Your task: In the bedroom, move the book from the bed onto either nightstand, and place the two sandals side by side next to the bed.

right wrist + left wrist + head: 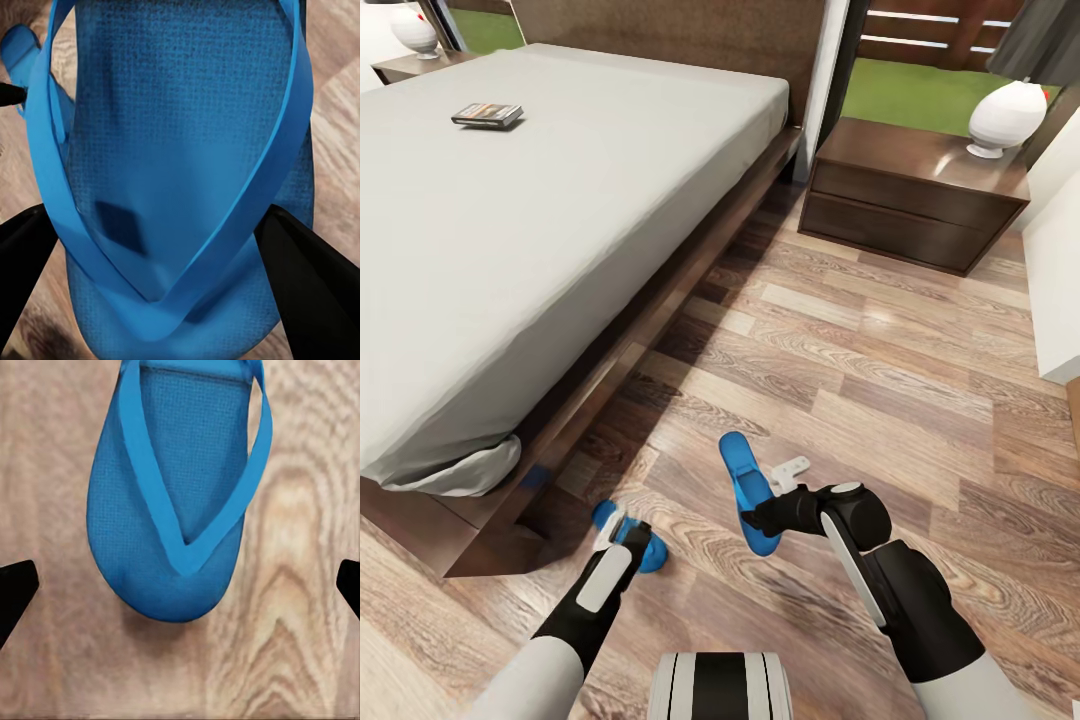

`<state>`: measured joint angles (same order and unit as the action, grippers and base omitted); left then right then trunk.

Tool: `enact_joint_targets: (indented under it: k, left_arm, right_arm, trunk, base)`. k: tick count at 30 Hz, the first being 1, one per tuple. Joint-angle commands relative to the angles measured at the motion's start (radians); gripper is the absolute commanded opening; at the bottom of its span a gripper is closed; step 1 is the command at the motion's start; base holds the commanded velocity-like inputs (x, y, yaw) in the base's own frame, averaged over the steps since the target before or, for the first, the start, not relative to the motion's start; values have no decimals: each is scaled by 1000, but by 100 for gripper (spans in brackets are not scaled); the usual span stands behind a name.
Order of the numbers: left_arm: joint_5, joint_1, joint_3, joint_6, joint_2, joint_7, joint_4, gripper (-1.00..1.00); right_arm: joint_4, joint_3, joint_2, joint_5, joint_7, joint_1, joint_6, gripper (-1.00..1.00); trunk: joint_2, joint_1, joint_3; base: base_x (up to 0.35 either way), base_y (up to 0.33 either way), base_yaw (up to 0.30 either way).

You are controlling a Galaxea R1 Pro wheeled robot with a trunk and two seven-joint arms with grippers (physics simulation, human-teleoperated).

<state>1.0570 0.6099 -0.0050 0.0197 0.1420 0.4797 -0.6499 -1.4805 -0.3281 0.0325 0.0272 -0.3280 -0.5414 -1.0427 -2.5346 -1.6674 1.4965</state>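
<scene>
The book [487, 115] lies far up on the off-white bed [510, 230]. Two bright blue sandals are near the bed's foot corner. One sandal [744, 485] [180, 150] is held roughly level above the wood floor. My right gripper [758, 520] [159, 217] is shut on it, with black fingers [307, 277] pressing both sides of the strap. The other sandal [652, 555] [176, 502] lies flat on the floor, straps up. My left gripper [630, 535] [180, 585] hovers open over its toe end, fingertips [15, 592] wide apart.
A dark-brown nightstand [915, 195] with a white lamp [1005, 118] stands right of the bed. A second nightstand [405, 66] with a lamp is beyond the bed's far side. The low bed frame [660, 310] runs along the left; a white wall edge [1055, 290] is at the right.
</scene>
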Motion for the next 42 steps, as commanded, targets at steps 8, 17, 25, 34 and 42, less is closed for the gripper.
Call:
enact_joint_targets:
  k: [8, 17, 25, 34, 42]
  left_arm:
    - [2, -156, -22, 48, -37, 79, -259, 100]
    - [3, -229, -20, 75, -112, 118, -347, 100]
    - [2, -293, -22, 99, -135, 121, -361, 100]
    - [1, -395, -25, 181, -194, 118, -362, 100]
    - [2, -489, -23, 213, -285, 111, -451, 100]
  right_arm:
    - [5, 1, 0, 3, 3, -1, -5, -100]
    - [5, -4, 0, 4, 3, -2, -5, -100]
    - [5, -8, 0, 4, 3, -2, -5, -100]
    - [50, 0, 3, 2, 0, -9, -5, -100]
    - [144, -5, 43, -15, 0, -20, 76, -100]
  trunk:
    - [0, 0, 1]
    - [0, 0, 1]
    - [0, 0, 1]
    - [0, 0, 1]
    - [0, 0, 1]
  base:
    - [0, 0, 170]
    - [0, 0, 267]
    - [0, 0, 279]
    - [0, 0, 283]
    - [0, 0, 285]
